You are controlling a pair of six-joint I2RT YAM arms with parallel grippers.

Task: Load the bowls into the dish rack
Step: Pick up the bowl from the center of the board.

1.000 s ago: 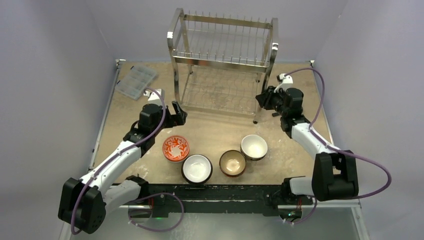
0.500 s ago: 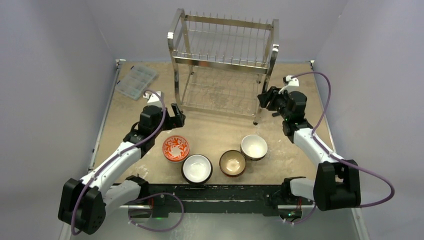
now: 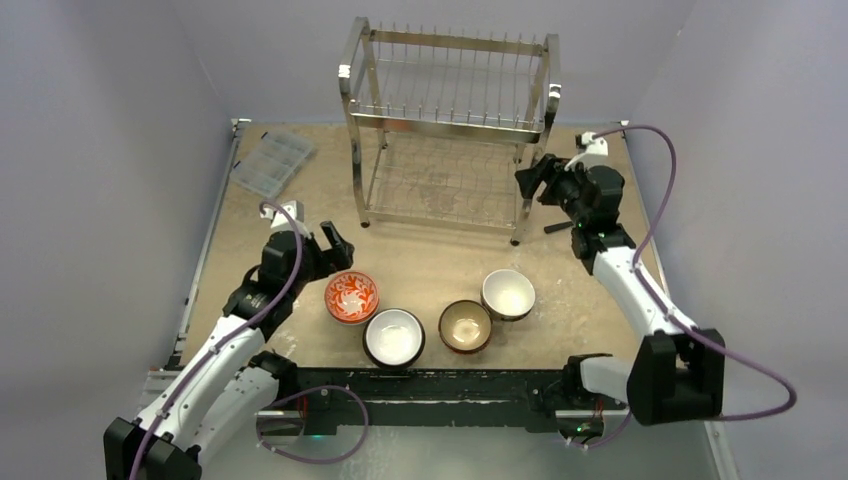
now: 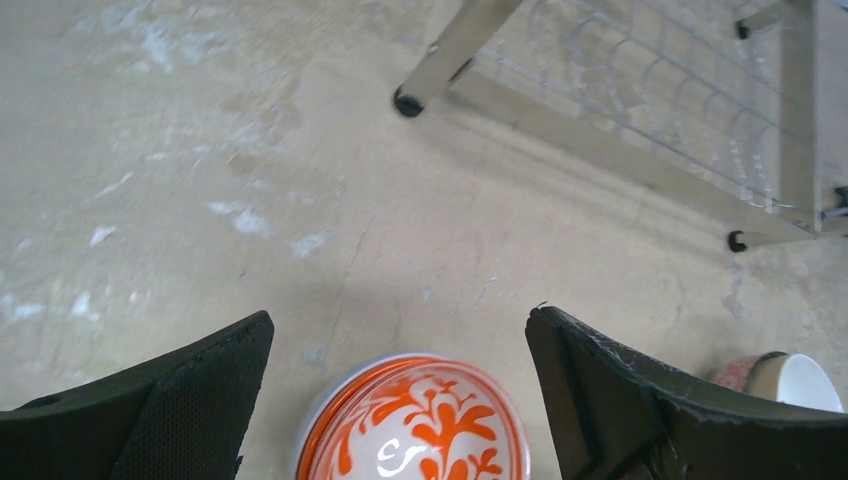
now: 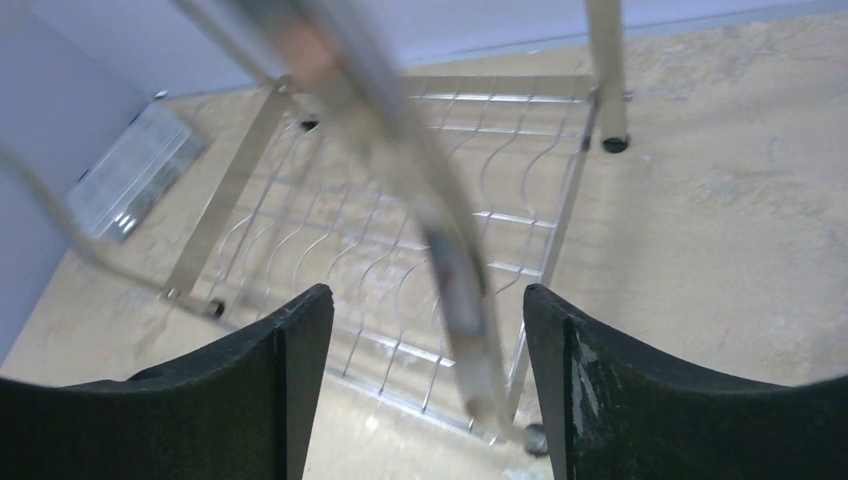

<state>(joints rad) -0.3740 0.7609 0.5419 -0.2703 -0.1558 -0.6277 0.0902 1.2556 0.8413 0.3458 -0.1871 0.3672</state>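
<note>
The steel dish rack (image 3: pixel 446 123) stands empty at the back of the table. Four bowls sit near the front: an orange-patterned one (image 3: pixel 351 297), a dark-rimmed white one (image 3: pixel 393 336), a brown one (image 3: pixel 465 326) and a white one (image 3: pixel 508 293). My left gripper (image 3: pixel 335 246) hangs open just behind the orange bowl (image 4: pixel 415 425), whose rim shows between its fingers. My right gripper (image 3: pixel 531 180) is open at the rack's front right leg (image 5: pixel 440 230). That leg runs blurred between the fingers, with a gap on each side.
A flat clear plastic compartment box (image 3: pixel 272 163) lies at the back left, also in the right wrist view (image 5: pixel 130 185). The rack's front left leg (image 4: pixel 445 55) stands beyond the left gripper. Grey walls close in on the table's sides.
My right gripper has opened around the rack's leg and moved up. My left arm has pulled back from the rack toward the orange bowl. The rack has shifted slightly.
</note>
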